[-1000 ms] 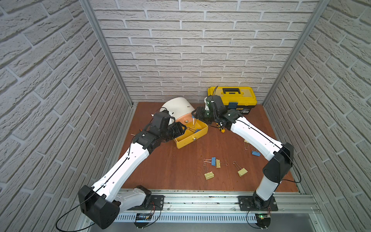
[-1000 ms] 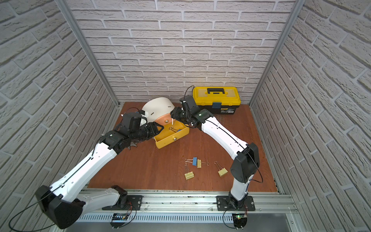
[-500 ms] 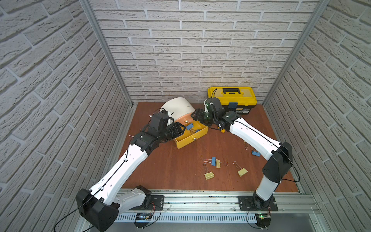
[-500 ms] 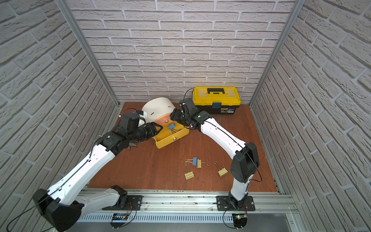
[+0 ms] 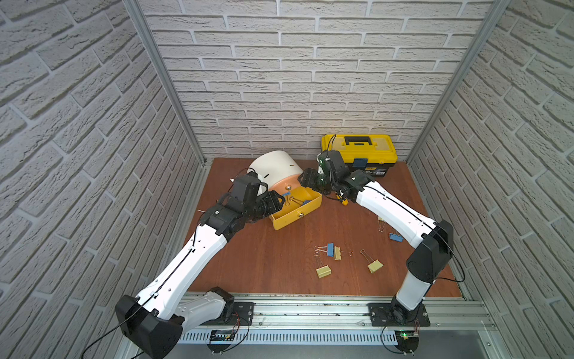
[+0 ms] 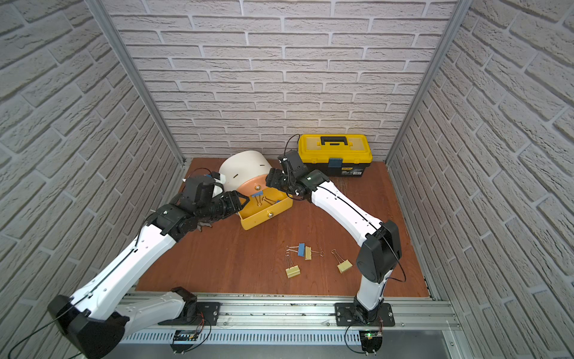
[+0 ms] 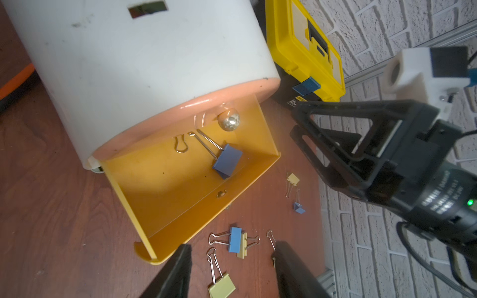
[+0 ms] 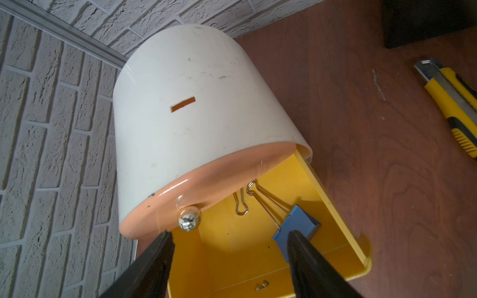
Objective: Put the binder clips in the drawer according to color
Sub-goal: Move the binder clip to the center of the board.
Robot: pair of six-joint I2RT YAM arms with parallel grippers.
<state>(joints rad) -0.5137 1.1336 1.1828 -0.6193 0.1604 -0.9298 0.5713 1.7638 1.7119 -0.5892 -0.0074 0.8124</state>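
**Blue clip lying in yellow drawer**

Right gripper, jaws wide and empty, hovers above the blue binder clip inside the open yellow drawer, frame centre. Left gripper, parted, empty, nearby. Next, probably: fetch the floor clips, lower centre.

Right gripper opened and let go of blue binder clip; clip dropped into pulled-out yellow drawer, gripper backed off slightly.
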